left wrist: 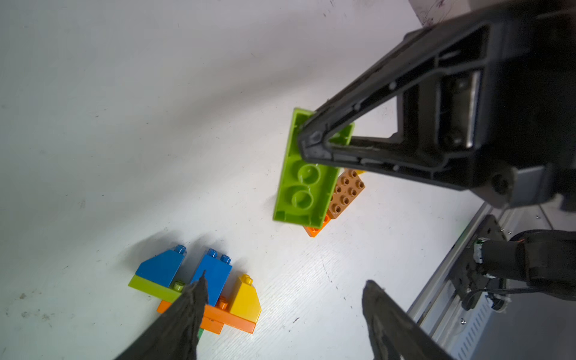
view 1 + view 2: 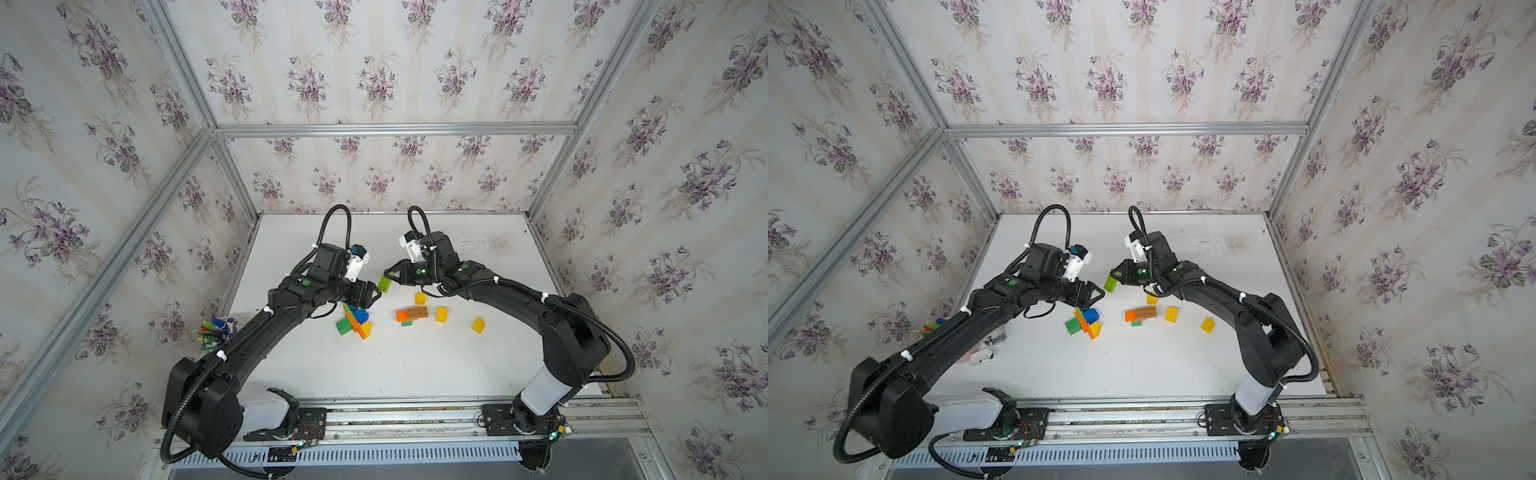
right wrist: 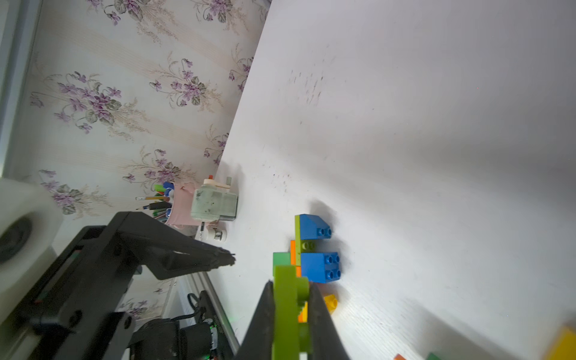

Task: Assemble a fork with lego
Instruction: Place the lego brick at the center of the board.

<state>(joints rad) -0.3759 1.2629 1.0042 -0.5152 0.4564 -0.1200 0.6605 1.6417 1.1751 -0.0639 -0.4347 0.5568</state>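
A lime oblong brick (image 2: 384, 284) hangs above the tabletop (image 2: 415, 365), pinched near one end by my right hand (image 3: 290, 288), jaws closed on it. My left hand (image 1: 286, 280) waits just beside it, fingers spread and empty. The danger, as I judge it, lies in that off-centre grip. Any push on the free end could swing the brick between the pads or pull it loose, and a drop could land among the built pieces on the tabletop and knock them apart. My open left fingers are also near enough to clip the brick if they close carelessly. The count: one lime brick aloft. The part-built cluster (image 2: 355, 322) has two blue bricks (image 1: 215, 274), one yellow sloped brick (image 1: 246, 299), one lime strip (image 1: 152, 285), one green square (image 2: 343, 327) and orange pieces (image 1: 237, 321) whose number I cannot tell. Near it is a second group of one brown brick (image 2: 417, 312), one orange brick (image 2: 401, 316) and one small green piece (image 2: 407, 323). Three loose yellow bricks (image 2: 441, 314) lie apart from one another. A cup of pens (image 2: 216, 330) stands at the tabletop's edge, well apart.
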